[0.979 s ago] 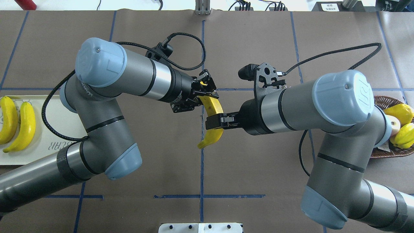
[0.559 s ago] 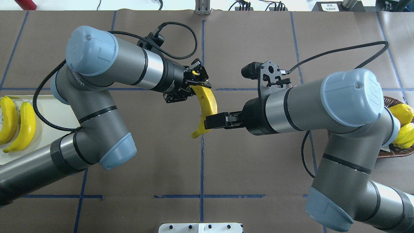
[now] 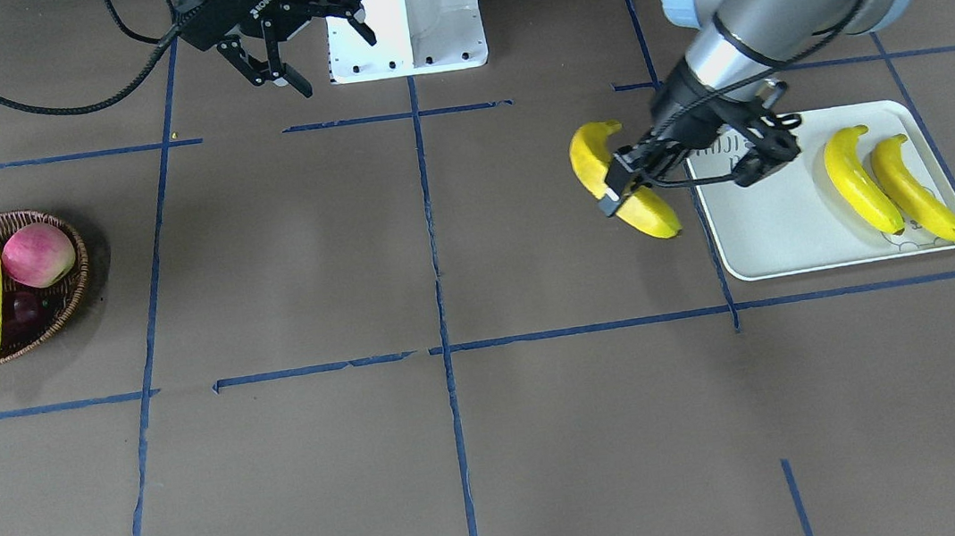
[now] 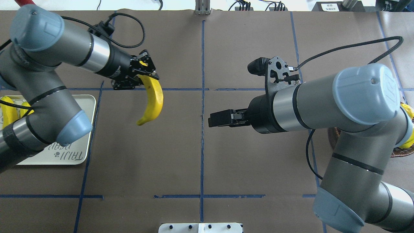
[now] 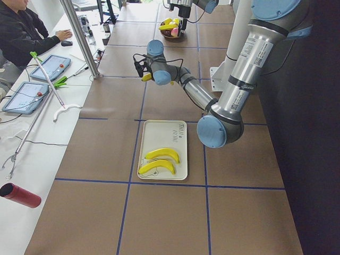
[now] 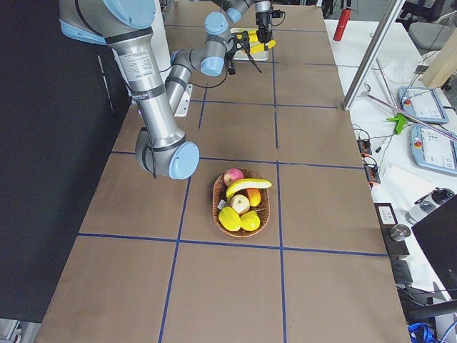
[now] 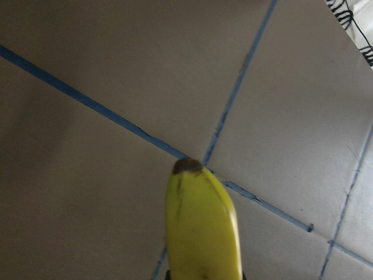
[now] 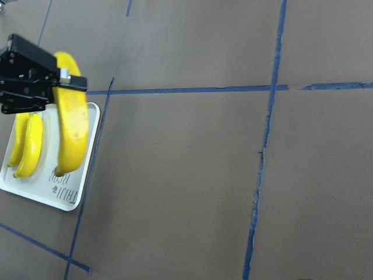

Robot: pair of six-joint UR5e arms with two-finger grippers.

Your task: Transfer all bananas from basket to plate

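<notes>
One banana (image 4: 154,103) hangs beside the plate (image 3: 761,227) bearing two bananas (image 3: 859,181); a paler banana (image 6: 248,186) tops the basket (image 3: 27,342).

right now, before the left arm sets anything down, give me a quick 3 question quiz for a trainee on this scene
1. True or false: the left gripper holds a banana clear of the table.
2. How many bananas lie on the plate? A one, B two, C four.
3. Fill in: the right gripper is ___ and holds nothing.

Key: 1 true; 2 B; 3 open.
</notes>
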